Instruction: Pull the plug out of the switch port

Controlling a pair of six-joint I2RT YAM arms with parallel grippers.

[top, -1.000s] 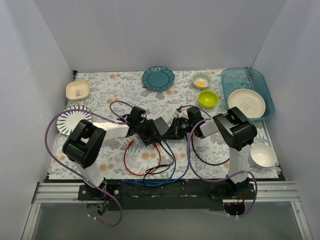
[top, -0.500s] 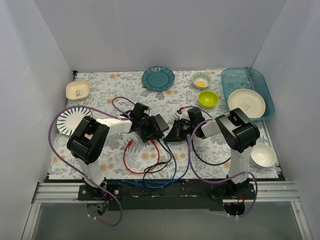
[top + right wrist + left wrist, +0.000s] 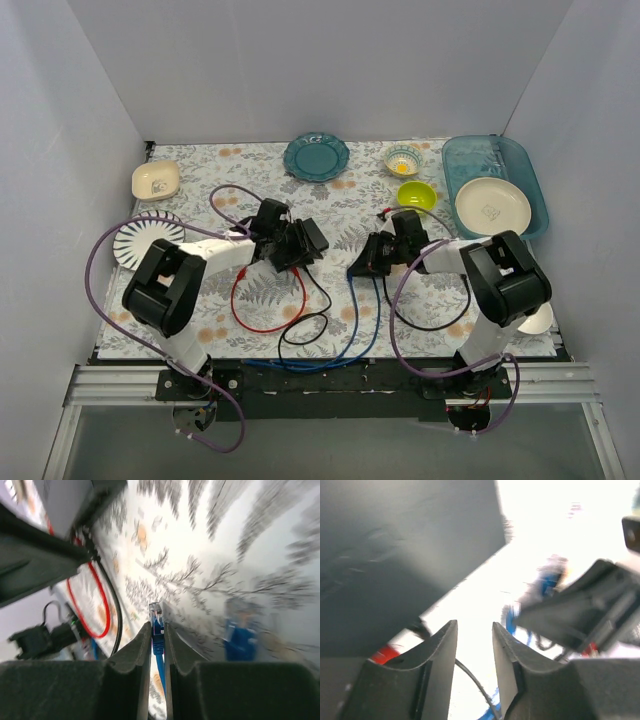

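The switch (image 3: 309, 239) is a flat black box lying just left of the mat's centre, beside my left gripper (image 3: 292, 250). In the left wrist view it is the dark slab (image 3: 395, 545) at upper left, outside the fingers. My left gripper (image 3: 474, 630) has its jaws apart with nothing between them. My right gripper (image 3: 360, 268) is shut on the blue plug (image 3: 156, 616), held clear of the switch (image 3: 75, 500). The plug's blue cable (image 3: 352, 310) trails toward the near edge. A red cable (image 3: 262, 318) and a black cable (image 3: 318, 300) still run to the switch.
A teal plate (image 3: 316, 157), a patterned bowl (image 3: 403, 159) and a green bowl (image 3: 416, 197) stand at the back. A teal tray (image 3: 455, 160) with a white plate is back right. A striped plate (image 3: 140, 240) and a cream dish (image 3: 155, 180) are on the left. A white bowl (image 3: 538, 320) is near right.
The two grippers have drawn apart. The switch has gone left and back with the left gripper. The right gripper has moved right with the blue plug, which is now out of the switch.
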